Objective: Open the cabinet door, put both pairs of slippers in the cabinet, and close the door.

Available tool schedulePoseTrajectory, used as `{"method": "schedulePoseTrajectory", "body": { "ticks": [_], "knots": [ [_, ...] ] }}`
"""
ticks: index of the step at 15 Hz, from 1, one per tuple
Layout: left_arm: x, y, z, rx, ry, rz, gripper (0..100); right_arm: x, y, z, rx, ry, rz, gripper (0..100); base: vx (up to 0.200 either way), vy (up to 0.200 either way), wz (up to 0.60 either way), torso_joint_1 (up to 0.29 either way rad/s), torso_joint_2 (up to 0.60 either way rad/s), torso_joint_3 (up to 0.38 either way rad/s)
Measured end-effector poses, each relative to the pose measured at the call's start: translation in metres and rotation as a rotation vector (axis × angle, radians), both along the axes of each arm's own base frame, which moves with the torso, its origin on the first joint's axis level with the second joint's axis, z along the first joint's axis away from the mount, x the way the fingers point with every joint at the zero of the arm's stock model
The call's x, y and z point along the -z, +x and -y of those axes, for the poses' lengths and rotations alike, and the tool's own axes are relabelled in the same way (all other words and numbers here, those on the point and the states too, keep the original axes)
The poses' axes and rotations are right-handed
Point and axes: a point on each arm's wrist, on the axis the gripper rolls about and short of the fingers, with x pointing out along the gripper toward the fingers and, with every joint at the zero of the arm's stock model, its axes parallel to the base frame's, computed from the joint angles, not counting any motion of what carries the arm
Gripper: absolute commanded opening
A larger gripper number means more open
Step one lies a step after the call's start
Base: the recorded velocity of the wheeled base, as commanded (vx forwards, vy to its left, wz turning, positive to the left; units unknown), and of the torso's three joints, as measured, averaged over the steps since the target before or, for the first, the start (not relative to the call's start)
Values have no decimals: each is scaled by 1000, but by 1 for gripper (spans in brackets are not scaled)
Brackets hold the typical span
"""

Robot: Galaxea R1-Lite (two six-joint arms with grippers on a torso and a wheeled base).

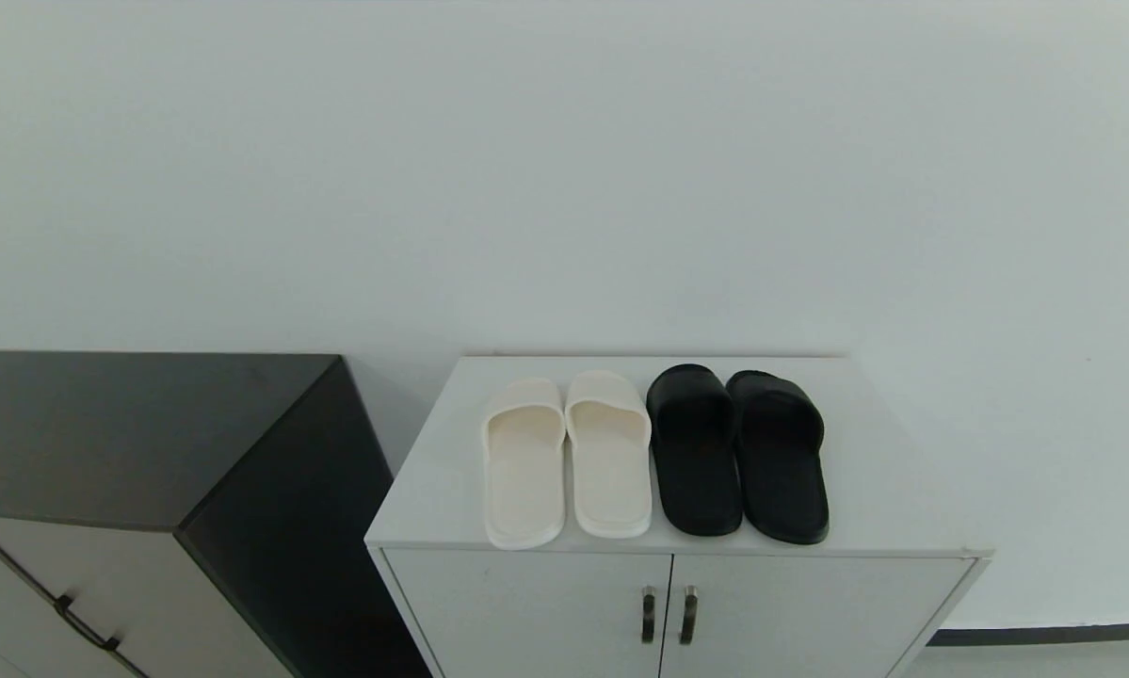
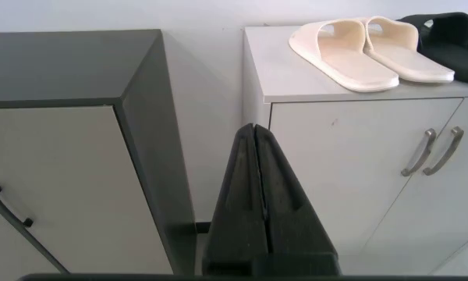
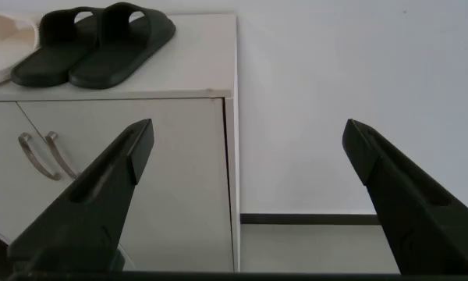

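At the far left stands a dark cabinet (image 1: 150,433) with a black top and side and a pale front that carries a dark bar handle (image 1: 84,623). In the left wrist view, the left gripper (image 2: 254,136) hangs low before the gap between this piece and the next. Its two black fingers are pressed flat together along their whole length, with nothing between them and touching neither cabinet. To the right, just beside the dark one and set against the pale wall (image 1: 564,188), is the white cabinet (image 1: 423,499). Both of its doors are closed, and the two metal handles (image 1: 649,614) stand upright side by side at the seam where the doors meet. On its top, all four slippers lie in a row with toes toward the wall and heels near the front edge. The cream slippers (image 1: 583,461) are on the left, side by side and touching, the left one's heel reaching the front rim. The black slippers (image 1: 705,461) are just to their right, also pressed against each other, and the inner black one touches the nearer cream one. In the right wrist view, the right gripper (image 3: 248,133) sits low in front of the white cabinet's right corner, its fingers spread wide apart and holding nothing. Through the gap between them show the cabinet's right edge, the wall and a dark baseboard (image 1: 1044,636) along the floor.
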Motion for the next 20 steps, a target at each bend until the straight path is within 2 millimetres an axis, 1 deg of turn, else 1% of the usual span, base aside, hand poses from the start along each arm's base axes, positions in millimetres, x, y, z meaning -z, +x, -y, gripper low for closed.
{"method": "schedulePoseTrajectory", "body": {
  "ticks": [6,7,8,10,11,12,13,15,17,18,20],
  "knots": [
    [0,0,0,-3,17,1,0,0,0,0,-6,-20,3,100,0,0,0,0,0,0],
    [0,0,0,-3,24,1,0,-6,-1,0,-9,-10,22,100,0,0,0,0,0,0],
    [0,0,0,-1,31,1,0,-20,-4,0,-16,18,66,100,0,0,0,0,0,0],
    [0,0,0,1,41,2,0,-70,-16,0,-59,79,165,100,0,0,0,0,0,0],
    [0,0,0,1,41,2,0,-92,-16,0,-102,90,166,100,0,0,0,0,0,0],
    [0,0,0,0,40,2,0,-109,-10,-1,-155,98,131,100,0,0,0,0,0,0],
    [0,0,0,1,40,2,0,-121,1,-2,-204,104,86,100,0,0,0,0,0,0],
    [0,0,0,2,39,2,0,-138,31,-5,-293,117,-11,100,0,0,0,0,0,0],
    [0,0,0,2,39,2,0,-148,65,-12,-358,122,-80,100,0,0,0,0,0,0],
    [0,0,0,2,39,2,0,-152,84,-18,-380,123,-95,100,0,0,0,0,0,0],
    [0,0,0,2,39,2,0,-156,112,-39,-401,142,-125,100,0,0,0,0,0,0]
  ]
}}
